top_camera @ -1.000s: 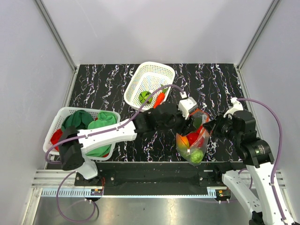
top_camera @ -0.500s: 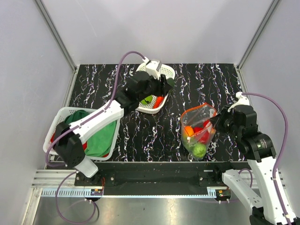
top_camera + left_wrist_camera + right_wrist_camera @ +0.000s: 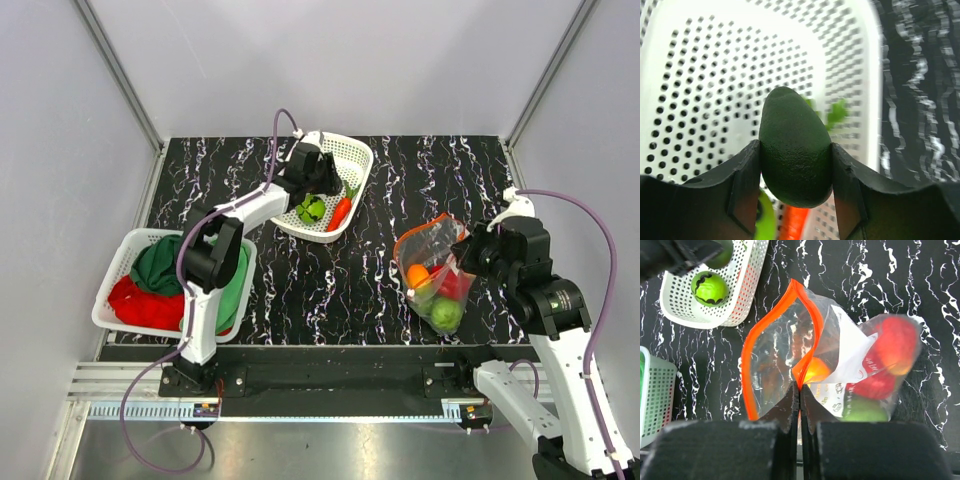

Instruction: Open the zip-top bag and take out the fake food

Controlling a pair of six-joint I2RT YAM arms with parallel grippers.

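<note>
The clear zip-top bag (image 3: pixel 432 270) hangs over the table's right with its red-orange mouth gaping open (image 3: pixel 775 347). Red, orange and green fake food (image 3: pixel 880 375) is still inside it. My right gripper (image 3: pixel 800 390) is shut on the bag's orange zip strip at its right end and shows in the top view (image 3: pixel 478 252). My left gripper (image 3: pixel 796 172) is shut on a dark green avocado-like piece (image 3: pixel 795 147) and holds it over the far white mesh basket (image 3: pixel 345 160). That basket holds a light green round piece (image 3: pixel 310 209) and an orange-red carrot stick (image 3: pixel 340 213).
A second white mesh basket (image 3: pixel 115 268) with green and red folded cloths stands at the near left. Grey walls and metal posts enclose the black marbled table (image 3: pixel 330 280).
My left arm has swung from the bag back to the far basket with the dark green piece in its jaws. The bag has shifted a little to the right with my right gripper.
</note>
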